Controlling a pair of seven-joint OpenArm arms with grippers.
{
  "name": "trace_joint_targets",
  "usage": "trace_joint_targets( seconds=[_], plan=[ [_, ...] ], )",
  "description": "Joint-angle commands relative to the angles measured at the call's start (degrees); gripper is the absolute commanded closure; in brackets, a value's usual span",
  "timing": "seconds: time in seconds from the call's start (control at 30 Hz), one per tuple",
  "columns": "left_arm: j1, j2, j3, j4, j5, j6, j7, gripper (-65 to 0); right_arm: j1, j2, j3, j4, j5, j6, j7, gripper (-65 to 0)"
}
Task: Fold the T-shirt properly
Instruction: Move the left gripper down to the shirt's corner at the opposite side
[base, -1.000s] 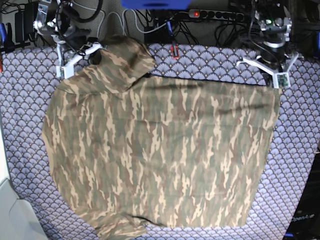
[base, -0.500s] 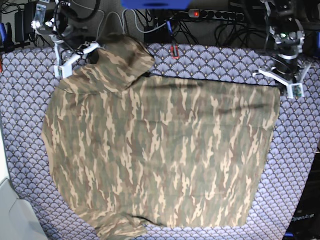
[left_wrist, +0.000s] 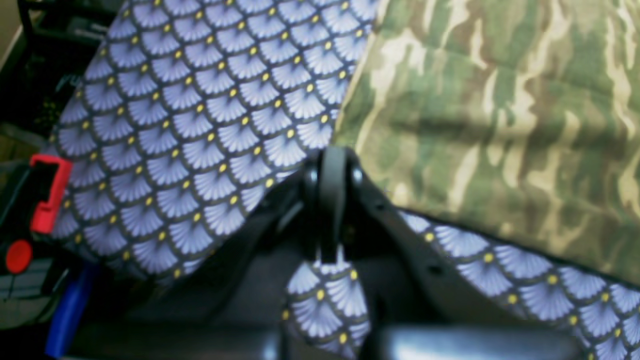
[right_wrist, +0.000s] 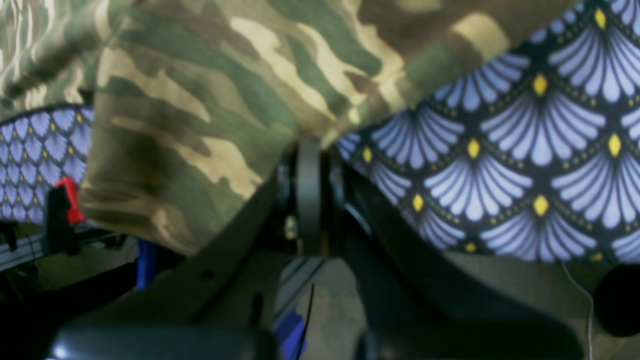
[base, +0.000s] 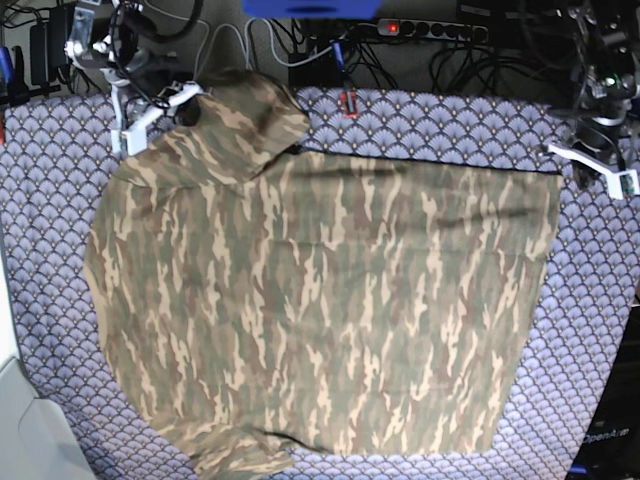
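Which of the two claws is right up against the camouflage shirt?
The right claw, at the base view's top left, sits at the T-shirt sleeve. The left claw hangs clear, over the tablecloth.

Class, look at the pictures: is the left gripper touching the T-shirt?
Apart. In the base view the left gripper sits beyond the T-shirt corner, with bare tablecloth between them.
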Motion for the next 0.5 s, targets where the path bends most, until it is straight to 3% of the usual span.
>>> trace_joint_targets(
  seconds=[0.0, 0.17, 0.47],
  plan=[
    [-0.4, -1.1, -0.2, -0.1, -0.9, 0.1, -1.2, -1.7, -0.1, 0.3, 0.1, 0.8, 0.8, 0.4, 0.5, 0.0],
    [-3.3, -1.4, -0.6, -4.9, -1.3, 0.1, -1.3, -13.9, -0.1, 0.3, 0.1, 0.8, 0.8, 0.4, 0.5, 0.0],
    [-5.9, -1.8, -2.4, -8.1, -1.4, 0.1, -1.0, -14.2, -0.1, 0.3, 0.0, 0.8, 0.8, 0.4, 0.5, 0.0]
  ],
)
